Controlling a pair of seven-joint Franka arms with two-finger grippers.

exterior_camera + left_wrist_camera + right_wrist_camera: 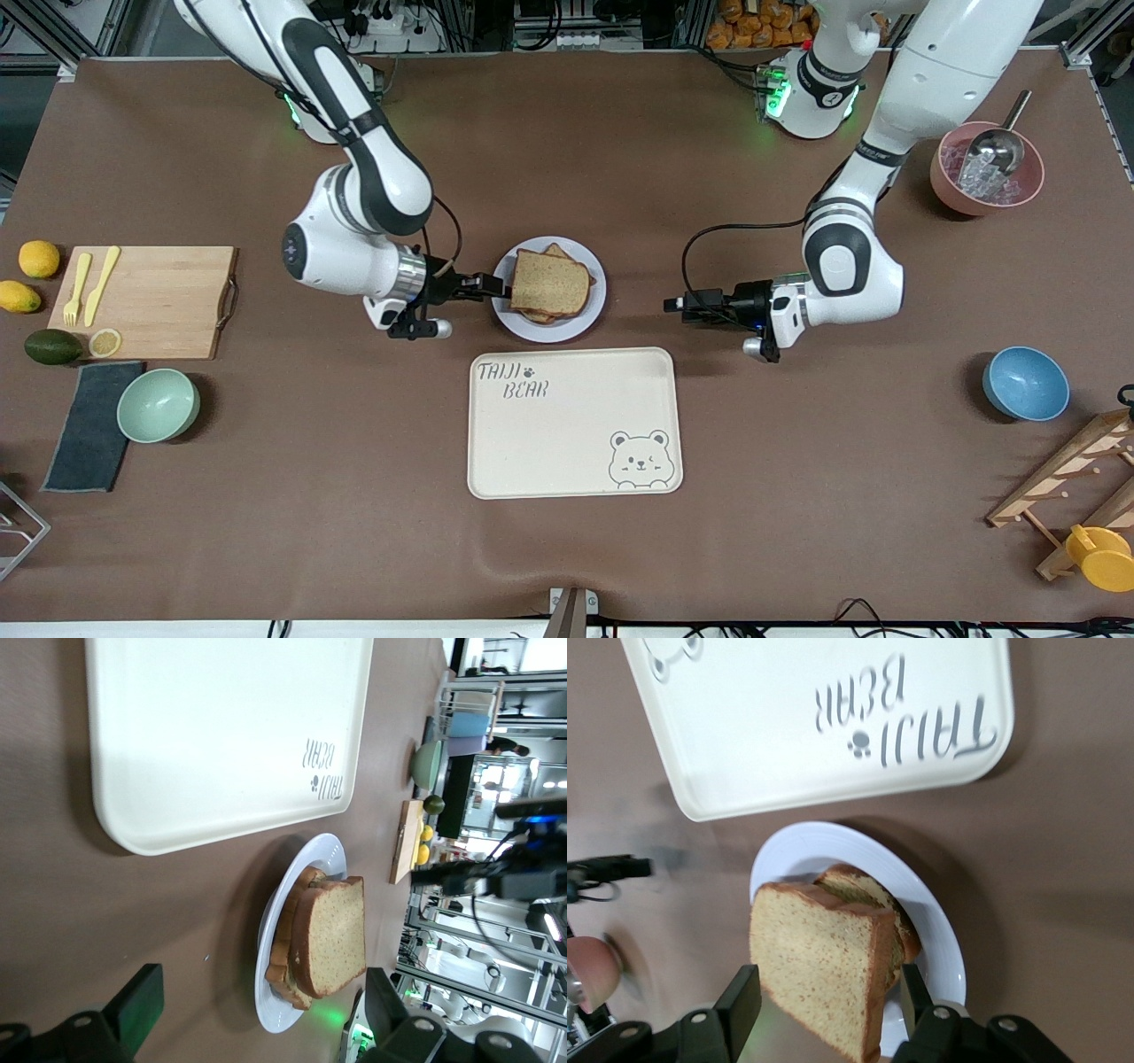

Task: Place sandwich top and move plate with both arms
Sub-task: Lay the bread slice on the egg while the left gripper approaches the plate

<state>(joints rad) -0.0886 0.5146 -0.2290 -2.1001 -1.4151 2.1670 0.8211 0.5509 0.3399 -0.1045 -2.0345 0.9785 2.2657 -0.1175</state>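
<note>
Right gripper [493, 285] at the plate [592, 315] edge, fingers parted around the top slice [549, 282], which lies on the stack on the plate. Left gripper [680, 305] hangs spread open near the plate, waiting. Tray [574, 422] sits just nearer the camera. I'd back the right gripper out level, so the slice doesn't drag.

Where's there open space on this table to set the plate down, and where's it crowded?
The cream tray, just nearer the camera than the plate, is bare. Brown tabletop lies open between the tray and the blue bowl, and between the tray and the green bowl. It is tight at the plate: the right gripper is at the sandwich top, and the open left gripper waits beside it.
</note>
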